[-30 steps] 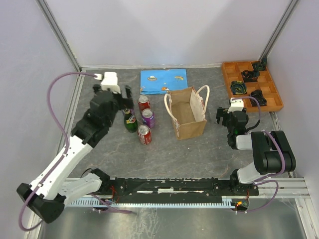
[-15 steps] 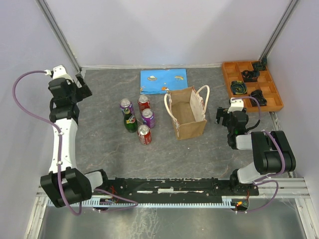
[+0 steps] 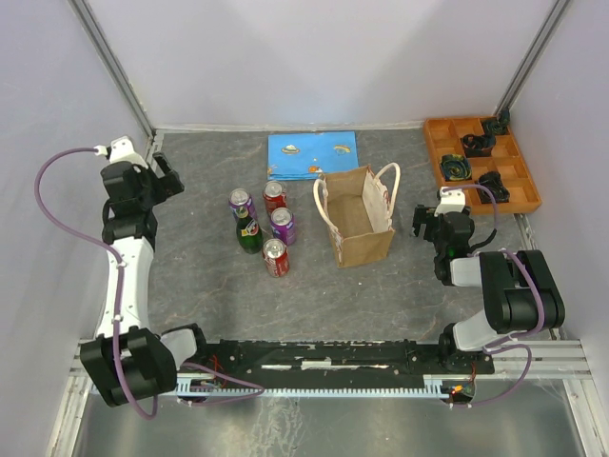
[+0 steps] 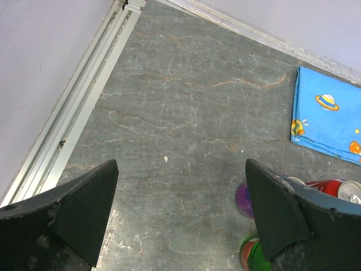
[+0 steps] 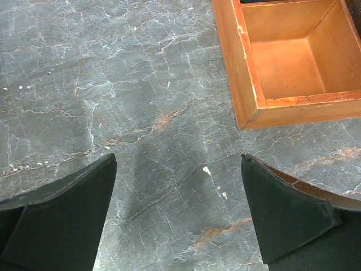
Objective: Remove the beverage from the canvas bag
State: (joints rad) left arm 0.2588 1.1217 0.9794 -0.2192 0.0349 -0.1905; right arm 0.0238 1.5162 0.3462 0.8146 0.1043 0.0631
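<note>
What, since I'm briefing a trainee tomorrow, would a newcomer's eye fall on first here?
The tan canvas bag stands open at mid-table. Just left of it huddle four soda cans and a green bottle. An orange compartment tray sits in the far right corner.

No lettering, brand or number was legible; the printing on the cans [image 3: 283, 225] was too small.

4 cans [image 3: 275, 257], 1 bottle [image 3: 249, 233], 1 canvas bag [image 3: 366, 244], 1 cloth [image 3: 312, 155], 1 tray [image 3: 434, 154].
</note>
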